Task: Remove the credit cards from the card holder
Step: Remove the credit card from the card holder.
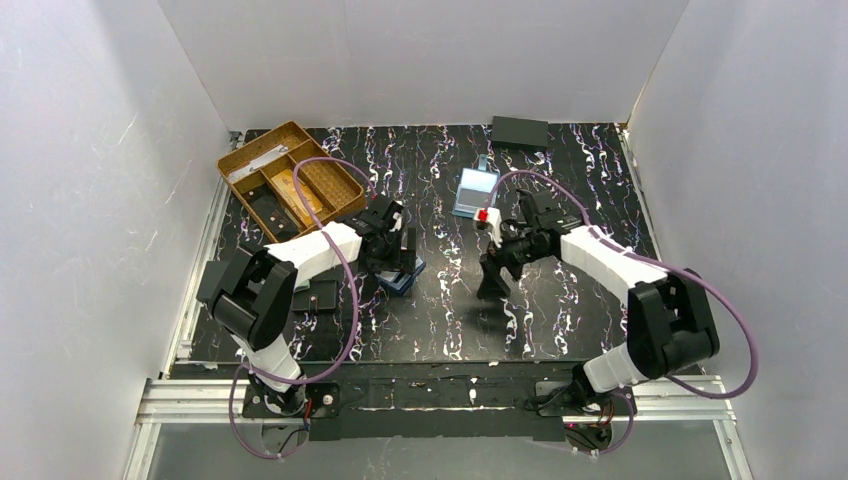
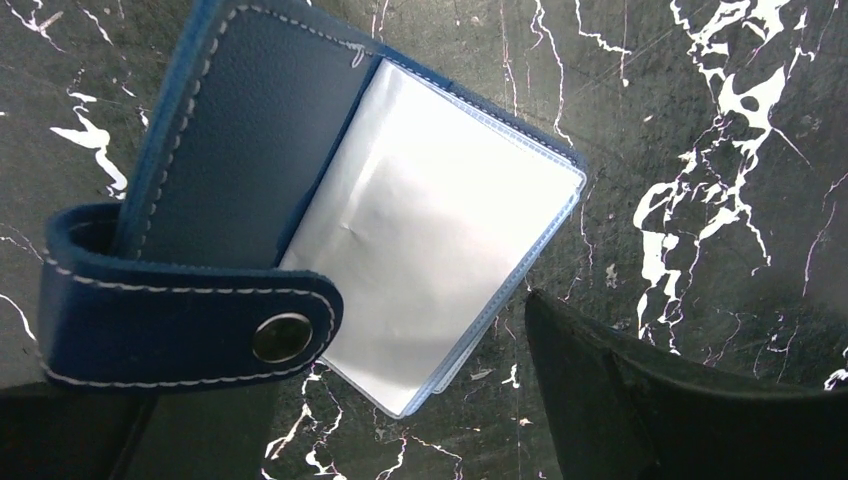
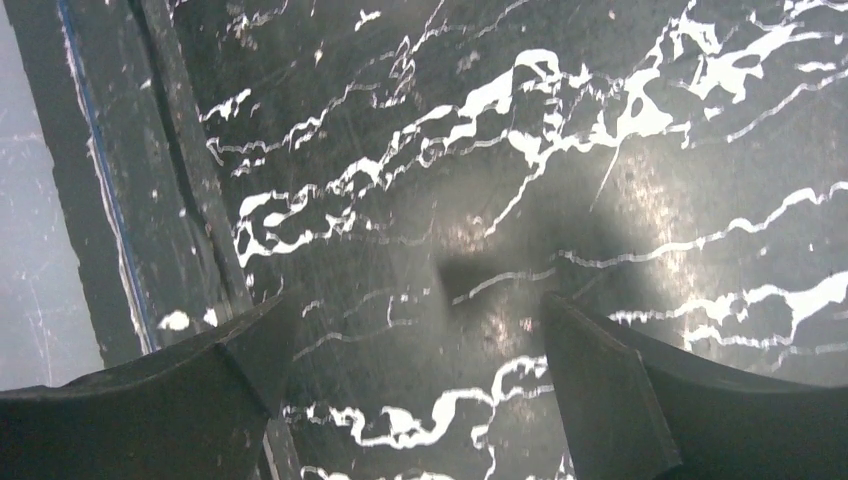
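Observation:
The navy-blue card holder (image 2: 240, 130) lies open on the marbled table, its snap tab (image 2: 190, 320) folded across the lower left. Its clear inner sleeves (image 2: 430, 240) look pale and glary, and I cannot tell whether a card is inside. No orange credit cards show clearly. My left gripper (image 2: 390, 400) is open just over the holder (image 1: 405, 280); the tab lies over the left finger and the right finger (image 2: 650, 400) stands beside the sleeves' edge. My right gripper (image 3: 415, 320) is open and empty, low over bare table to the holder's right in the top view (image 1: 492, 280).
A brown compartment tray (image 1: 240, 165) stands at the back left. A light blue clear case (image 1: 474, 192) lies behind my right gripper. Flat black rectangles lie at the back right (image 1: 520, 131) and by my left arm (image 1: 318, 297). White walls enclose the table.

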`<move>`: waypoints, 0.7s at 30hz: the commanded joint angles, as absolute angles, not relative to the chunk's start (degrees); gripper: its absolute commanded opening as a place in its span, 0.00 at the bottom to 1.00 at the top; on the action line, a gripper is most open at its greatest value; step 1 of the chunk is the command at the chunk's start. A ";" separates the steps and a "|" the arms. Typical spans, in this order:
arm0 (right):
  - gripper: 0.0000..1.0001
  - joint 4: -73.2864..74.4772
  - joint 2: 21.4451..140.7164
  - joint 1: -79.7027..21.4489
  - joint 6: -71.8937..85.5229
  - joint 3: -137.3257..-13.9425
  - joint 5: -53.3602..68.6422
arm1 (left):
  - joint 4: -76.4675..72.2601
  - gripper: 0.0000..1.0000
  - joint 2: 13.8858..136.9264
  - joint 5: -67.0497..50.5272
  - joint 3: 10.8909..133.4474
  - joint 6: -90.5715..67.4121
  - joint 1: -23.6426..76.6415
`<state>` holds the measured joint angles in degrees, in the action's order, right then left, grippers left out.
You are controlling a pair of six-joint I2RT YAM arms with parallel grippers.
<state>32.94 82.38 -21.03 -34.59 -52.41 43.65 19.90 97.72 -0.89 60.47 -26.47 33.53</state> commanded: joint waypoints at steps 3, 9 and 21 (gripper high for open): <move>0.95 21.18 87.99 -25.69 -20.05 -57.40 40.77 | 21.78 0.73 97.54 -2.90 60.12 -25.56 33.28; 0.93 18.13 91.50 -26.69 -15.15 -58.96 43.59 | 21.44 0.64 94.97 -5.92 58.49 -28.03 32.47; 0.92 17.71 95.97 -29.64 -11.72 -63.56 43.82 | 15.15 0.31 92.46 -18.31 52.69 -32.24 27.77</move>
<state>19.31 95.34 -29.62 -13.68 -59.49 42.35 14.55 93.79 -11.93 55.63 -30.82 28.59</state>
